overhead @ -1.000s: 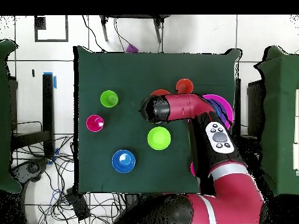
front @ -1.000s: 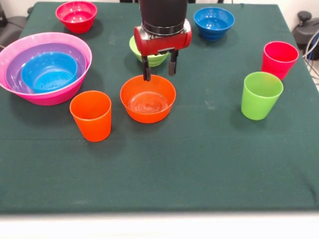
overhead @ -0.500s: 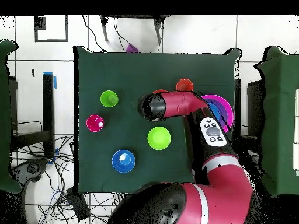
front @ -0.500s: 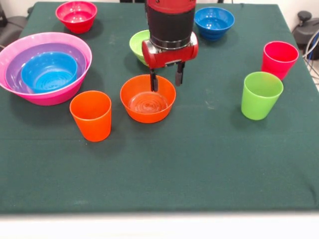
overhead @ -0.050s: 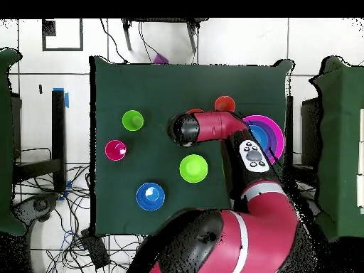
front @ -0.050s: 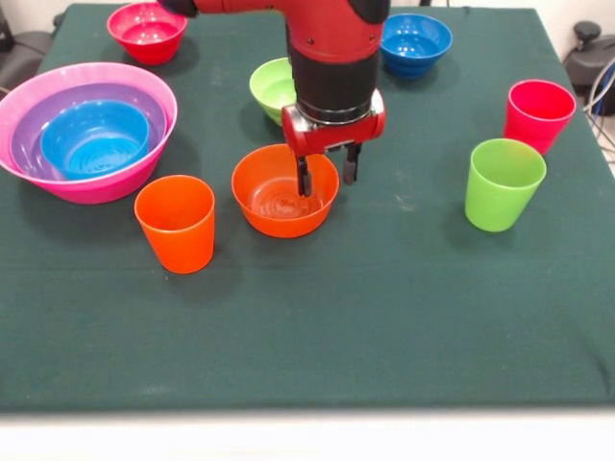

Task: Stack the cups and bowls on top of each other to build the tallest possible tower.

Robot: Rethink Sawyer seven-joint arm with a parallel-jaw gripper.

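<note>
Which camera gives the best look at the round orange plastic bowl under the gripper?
The front view: the round orange plastic bowl shows almost whole, with the open gripper straddling its right rim. In the overhead view the arm covers it, leaving only an orange sliver.

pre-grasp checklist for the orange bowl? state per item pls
1. End effector open: ok.
2. One finger inside the orange bowl, the other outside its rim: ok.
3. Fingers low enough to pinch the wall: cannot tell.
4. Orange cup apart from the bowl: ok.
5. Destination stack ready, light blue bowl in purple bowl in pink bowl, top open: ok.
6. Lime green bowl behind the arm, apart from the orange bowl: ok.
</note>
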